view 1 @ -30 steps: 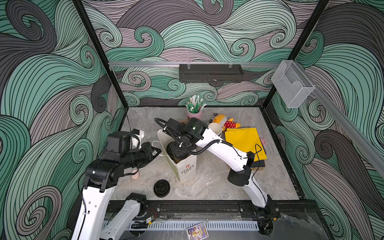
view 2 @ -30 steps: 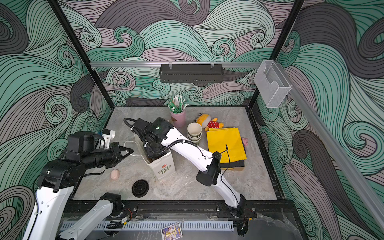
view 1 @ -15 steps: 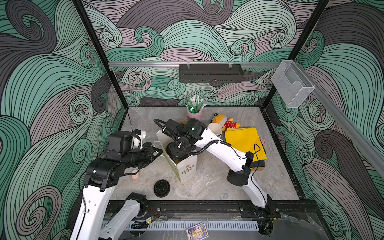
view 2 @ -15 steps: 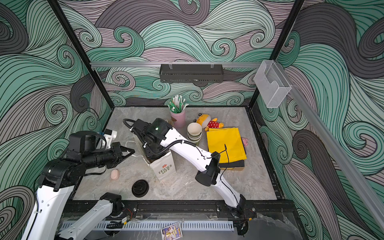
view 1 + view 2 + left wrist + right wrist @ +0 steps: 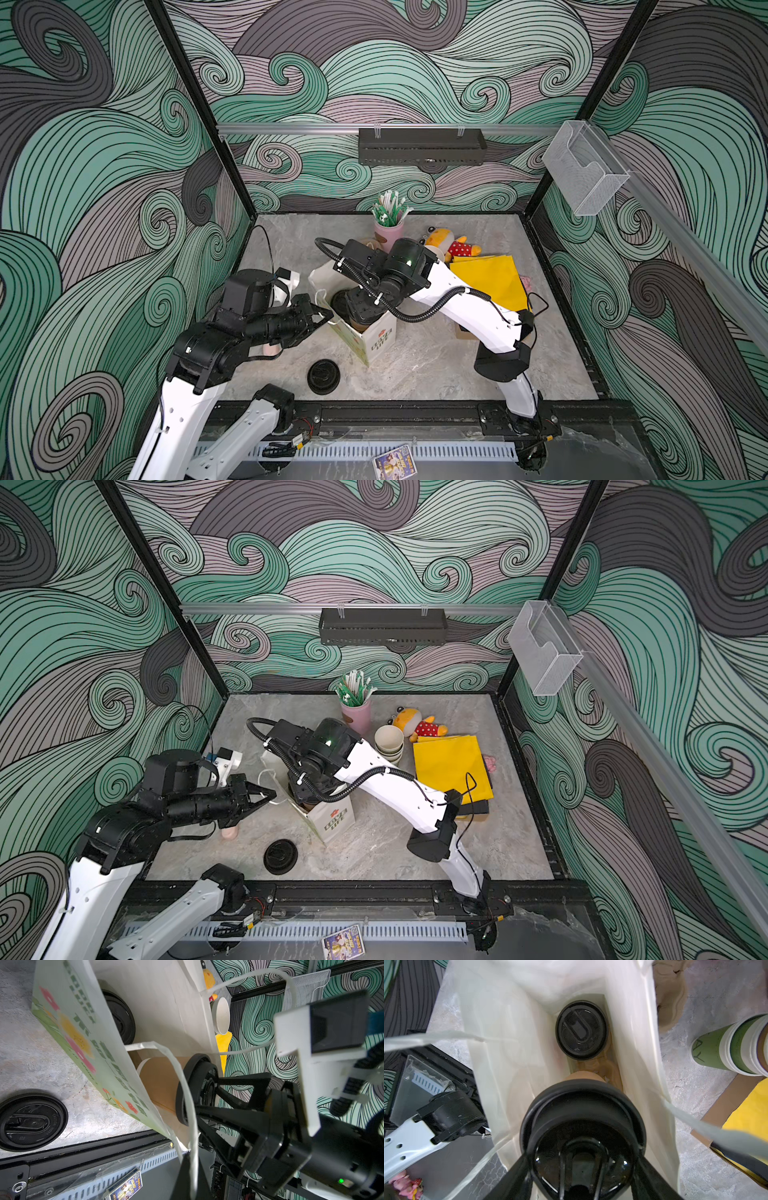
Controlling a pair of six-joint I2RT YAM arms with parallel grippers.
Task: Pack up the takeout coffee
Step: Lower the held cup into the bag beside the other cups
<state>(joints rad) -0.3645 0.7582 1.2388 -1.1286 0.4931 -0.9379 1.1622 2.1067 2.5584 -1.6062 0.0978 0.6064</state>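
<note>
My right gripper (image 5: 581, 1167) is shut on the black lid (image 5: 581, 1126) of the brown takeout coffee cup (image 5: 160, 1084), which hangs upright in the mouth of the white paper bag (image 5: 374, 345). A second lidded cup (image 5: 581, 1029) stands deeper in the bag; only its black lid shows, so its colour is hidden. My left gripper (image 5: 189, 1178) is shut on the bag's white handle strap (image 5: 187, 1105) and holds that side out. In both top views the left gripper (image 5: 266, 798) is just left of the bag (image 5: 332, 820).
A loose black lid lies on the table in front of the bag. Behind and to the right are a stack of lidless cups (image 5: 388, 744), a pink straw holder (image 5: 355, 715), a plush toy (image 5: 415, 725) and a yellow folder (image 5: 451, 766). A small pink object (image 5: 230, 833) sits under the left arm.
The right arm has shifted slightly while holding the cup in the bag's mouth. The left gripper keeps its hold on the handle.
</note>
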